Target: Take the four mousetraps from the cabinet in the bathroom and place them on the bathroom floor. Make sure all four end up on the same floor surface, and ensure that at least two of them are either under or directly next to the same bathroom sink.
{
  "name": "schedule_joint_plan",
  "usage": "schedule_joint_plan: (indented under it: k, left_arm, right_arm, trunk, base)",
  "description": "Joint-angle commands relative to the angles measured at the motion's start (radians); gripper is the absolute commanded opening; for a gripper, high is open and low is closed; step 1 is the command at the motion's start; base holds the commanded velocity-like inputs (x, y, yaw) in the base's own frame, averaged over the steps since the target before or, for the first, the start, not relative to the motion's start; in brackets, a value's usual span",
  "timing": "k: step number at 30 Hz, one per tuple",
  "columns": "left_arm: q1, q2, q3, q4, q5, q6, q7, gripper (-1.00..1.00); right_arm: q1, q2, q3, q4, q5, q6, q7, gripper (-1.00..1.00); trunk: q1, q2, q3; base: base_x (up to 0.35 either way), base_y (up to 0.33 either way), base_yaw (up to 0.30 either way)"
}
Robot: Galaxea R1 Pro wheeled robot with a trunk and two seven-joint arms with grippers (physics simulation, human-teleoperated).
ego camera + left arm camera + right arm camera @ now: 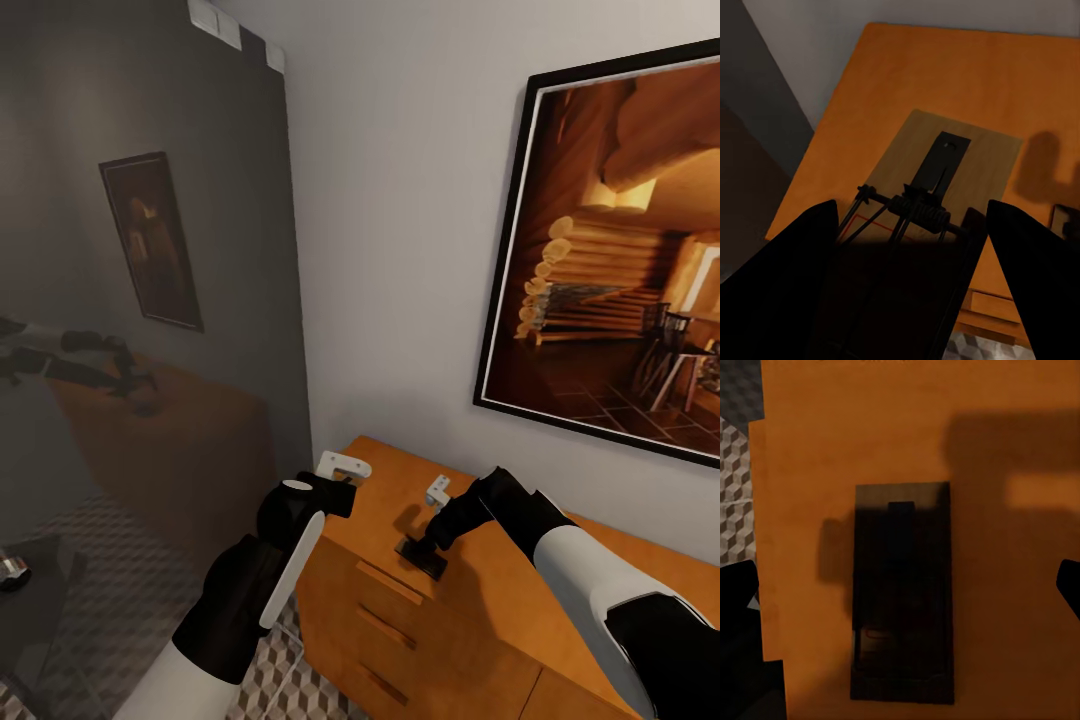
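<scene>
- Left gripper [907,285]: my fingers spread wide, a mousetrap [945,176] between them, raised above the cabinet [470,640] top near its left end.
- Right gripper [425,540]: spread, above a second, shadowed mousetrap [901,592] near the top's front edge.

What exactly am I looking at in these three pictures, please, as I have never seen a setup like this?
These are simulator renders from a wheeled robot with two arms. The head view looks down over both arms at an orange-brown cabinet below a framed picture. The other two come from cameras near each arm's tool, looking along its two black fingers. The left tool has one mousetrap between its fingers over the cabinet top; whether it is gripped, I cannot tell. The right tool hangs open above a second mousetrap, which lies flat in shadow on the cabinet top.
</scene>
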Motion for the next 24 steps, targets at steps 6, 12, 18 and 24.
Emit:
schedule_joint_plan:
  k: [6,12,18,24]
  left_arm:
    - [-0.001,0.0,-0.001,-0.001,0.01,0.003,0.01,-1.0]
    - [-0.001,0.0,-0.001,-0.001,0.01,0.003,0.01,-1.0]
    - [-0.001,0.0,-0.002,-0.001,0.01,0.003,0.01,-1.0]
    - [-0.001,0.0,-0.002,-0.001,0.01,0.003,0.01,-1.0]
  right_arm:
    - [-0.001,-0.001,0.002,-0.002,0.004,0.005,0.005,1.0]
    - [-0.001,-0.001,0.002,-0.001,0.004,0.005,0.005,1.0]
    - [-0.001,-0.001,0.002,-0.001,0.005,0.006,0.0,1.0]
    - [-0.001,0.001,0.002,0.001,0.005,0.004,-0.069,1.0]
  trunk:
    - [0.001,-0.002,-0.002]
    - [0.001,-0.002,-0.002]
    - [0.001,-0.002,-0.002]
    - [0.001,-0.002,-0.002]
  base:
    - [0.0,0.003,0.0]
    - [0.0,0.0,0.0]
    - [0.0,0.0,0.0]
    - [0.0,0.0,0.0]
